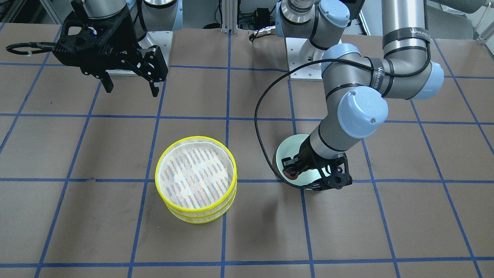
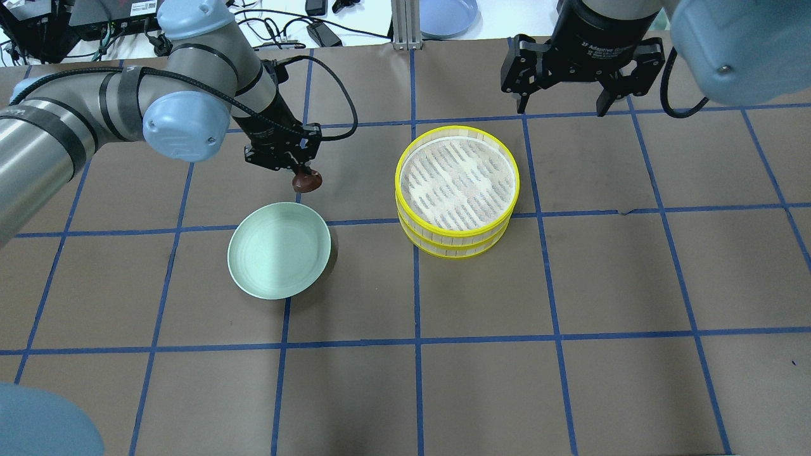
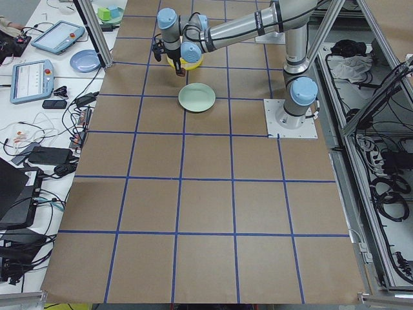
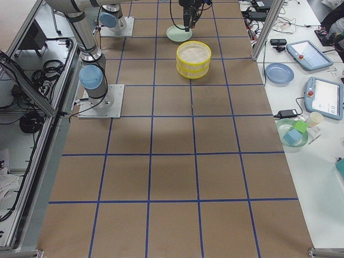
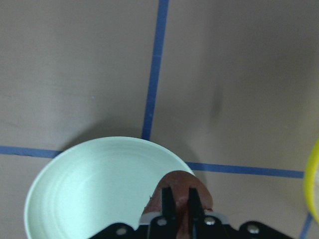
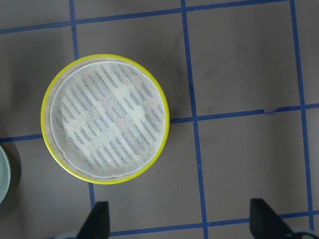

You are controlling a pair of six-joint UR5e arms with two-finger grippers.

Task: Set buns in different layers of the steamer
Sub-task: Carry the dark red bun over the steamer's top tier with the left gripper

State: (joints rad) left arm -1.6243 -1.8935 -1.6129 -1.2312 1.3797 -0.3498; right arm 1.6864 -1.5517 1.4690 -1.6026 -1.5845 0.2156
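My left gripper (image 2: 303, 174) is shut on the dark reddish-brown bun (image 2: 306, 182) and holds it above the far edge of the pale green plate (image 2: 279, 250). The left wrist view shows the bun (image 5: 184, 191) between the fingers, over the plate's rim (image 5: 89, 189). The steamer (image 2: 457, 183) is two yellow-rimmed trays stacked, and the cloth-lined top tray (image 6: 104, 119) holds nothing. My right gripper (image 2: 561, 107) is open and empty, raised behind the steamer. The pale cream bun is out of view.
The plate (image 1: 287, 148) has nothing lying in it. The left arm's black cable (image 1: 262, 127) loops beside it. A side table with a blue plate (image 4: 279, 72) and tablets stands beyond the brown, blue-taped table.
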